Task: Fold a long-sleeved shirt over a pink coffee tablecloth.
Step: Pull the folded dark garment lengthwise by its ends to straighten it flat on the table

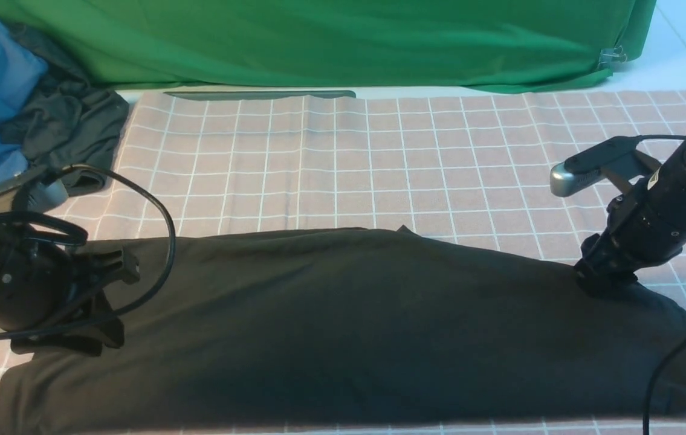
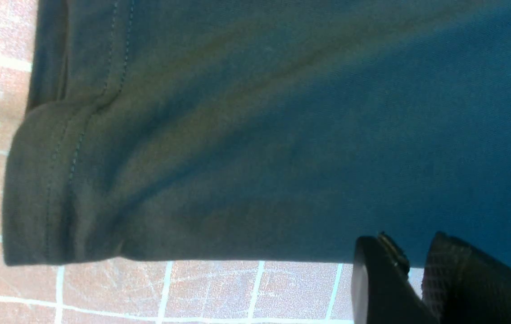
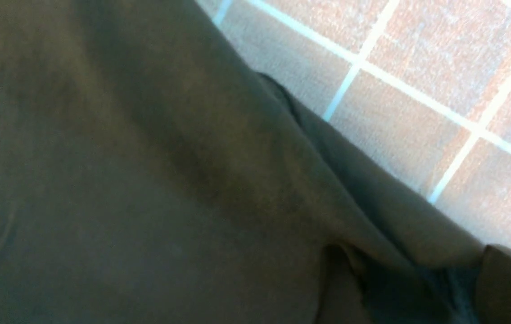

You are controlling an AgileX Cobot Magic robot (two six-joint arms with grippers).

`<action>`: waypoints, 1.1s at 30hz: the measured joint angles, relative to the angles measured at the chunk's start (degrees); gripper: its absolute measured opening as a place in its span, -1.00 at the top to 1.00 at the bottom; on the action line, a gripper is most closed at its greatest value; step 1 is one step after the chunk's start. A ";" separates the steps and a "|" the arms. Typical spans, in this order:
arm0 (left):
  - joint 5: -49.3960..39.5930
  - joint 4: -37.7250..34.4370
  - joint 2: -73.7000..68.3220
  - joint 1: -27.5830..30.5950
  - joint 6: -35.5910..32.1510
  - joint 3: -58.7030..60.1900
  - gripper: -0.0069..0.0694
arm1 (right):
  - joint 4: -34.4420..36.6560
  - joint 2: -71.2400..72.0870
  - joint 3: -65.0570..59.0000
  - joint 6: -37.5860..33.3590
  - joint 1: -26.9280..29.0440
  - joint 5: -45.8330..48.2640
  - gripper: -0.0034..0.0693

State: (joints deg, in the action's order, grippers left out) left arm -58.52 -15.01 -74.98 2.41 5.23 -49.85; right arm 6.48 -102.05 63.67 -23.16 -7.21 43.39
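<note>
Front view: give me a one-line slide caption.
Left claw and right claw at opposite ends of the long-sleeved shirt, laid across the pink coffee tablecloth.

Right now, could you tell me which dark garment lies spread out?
The long-sleeved shirt up front; the smaller dark garment sits crumpled far left.

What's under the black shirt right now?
The pink coffee tablecloth, its grid showing around the long-sleeved shirt. Anything else beneath the shirt is covered and cannot be seen.
</note>
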 joint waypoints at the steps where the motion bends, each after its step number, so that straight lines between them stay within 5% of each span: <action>1: 0.13 0.00 0.00 0.00 0.00 0.00 0.37 | 0.00 -0.25 0.00 0.00 0.00 0.00 -0.13; 2: 0.13 0.00 0.00 0.00 0.00 0.00 0.37 | 0.00 -0.36 0.00 0.00 0.00 0.00 -0.13; 7: 1.48 0.00 0.00 0.00 0.00 0.00 0.37 | -0.04 -0.88 0.60 0.51 0.00 0.80 0.69; 10: 1.63 0.00 0.00 0.00 0.00 0.00 0.37 | -0.26 -0.18 2.03 0.78 0.00 2.15 0.77; 22: 1.63 0.16 0.00 0.00 -1.28 0.00 0.37 | -3.82 -0.38 4.08 1.12 0.00 0.64 0.71; 29: 0.46 0.16 0.00 0.00 -1.35 0.00 0.37 | -5.84 -1.38 4.08 3.46 0.00 -6.49 0.30; 33: 0.34 0.16 0.00 0.00 -1.36 0.00 0.37 | -6.06 -0.74 6.32 8.13 -0.14 -1.85 0.16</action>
State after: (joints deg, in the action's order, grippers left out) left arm -58.18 -14.85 -74.98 2.41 3.87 -49.85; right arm 0.42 -102.79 69.99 -15.04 -7.35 41.54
